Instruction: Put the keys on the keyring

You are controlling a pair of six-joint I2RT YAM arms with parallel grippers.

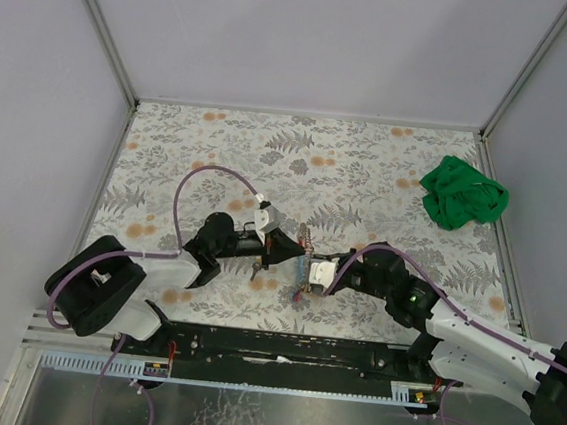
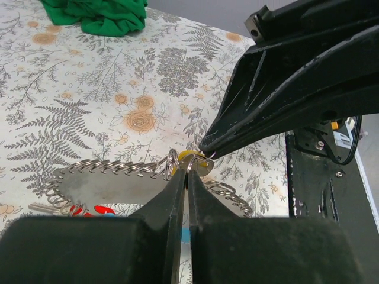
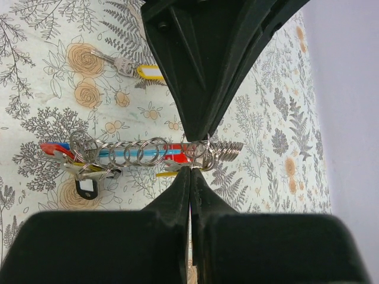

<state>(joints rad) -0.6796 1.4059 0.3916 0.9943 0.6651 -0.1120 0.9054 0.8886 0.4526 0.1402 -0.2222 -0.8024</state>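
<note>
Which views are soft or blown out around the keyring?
Top external: even light, sharp, but the keyring is too small to resolve. Left wrist: table sharp, left fingers dark and soft up close. Right wrist: keyring crisp with small glints, right fingers blurred; no blowout.

We overlook the whole tabletop from above. Both wrist views, close and opposed, share the rings.
</note>
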